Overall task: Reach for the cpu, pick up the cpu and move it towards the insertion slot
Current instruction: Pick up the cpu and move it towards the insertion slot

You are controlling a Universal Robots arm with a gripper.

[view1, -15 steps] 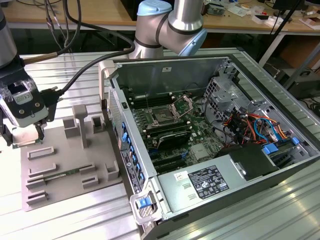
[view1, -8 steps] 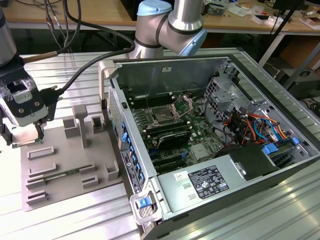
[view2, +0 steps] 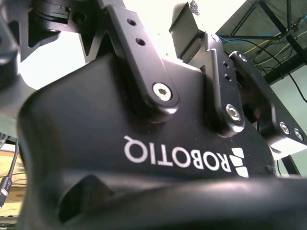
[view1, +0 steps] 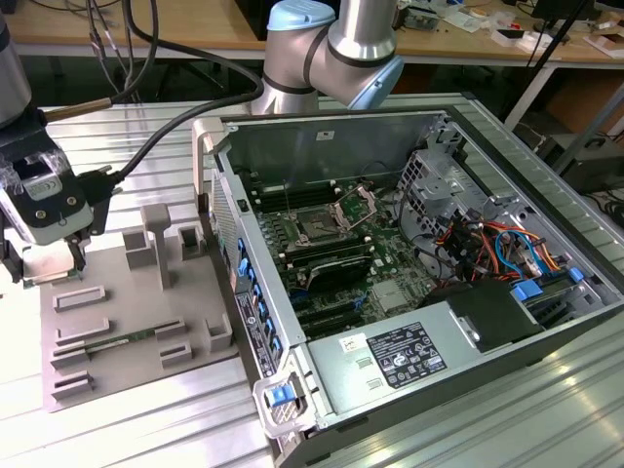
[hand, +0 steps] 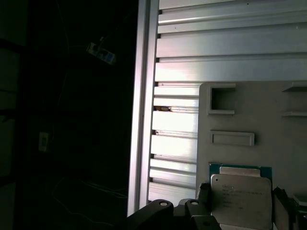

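1. One grey tray [view1: 127,292] lies on the slatted metal table [view1: 146,127], on the exterior view's left of the open computer case [view1: 322,141].
2. Low over the tray's corner, at the exterior view's far left, stands the gripper [view1: 47,265], with a thick black cable [view1: 166,146] running from the arm above it.
3. In the first wrist view the chip [hand: 240,199], silvery on top with a green rim, is held level over the tray's corner, near the table slats.
4. Jaws are narrow: the dark fingers [hand: 203,201] stand against two opposite edges of the chip, one on each side, closed on it.
5. The chip does not rest on the tray but is held clear above it.
6. Well apart from the chip, the socket [view1: 317,227] sits on the green board inside the case, with its shiny metal frame [view1: 356,207] tipped up.
7. A long green memory stick [view1: 117,343] lies in a groove of the tray.
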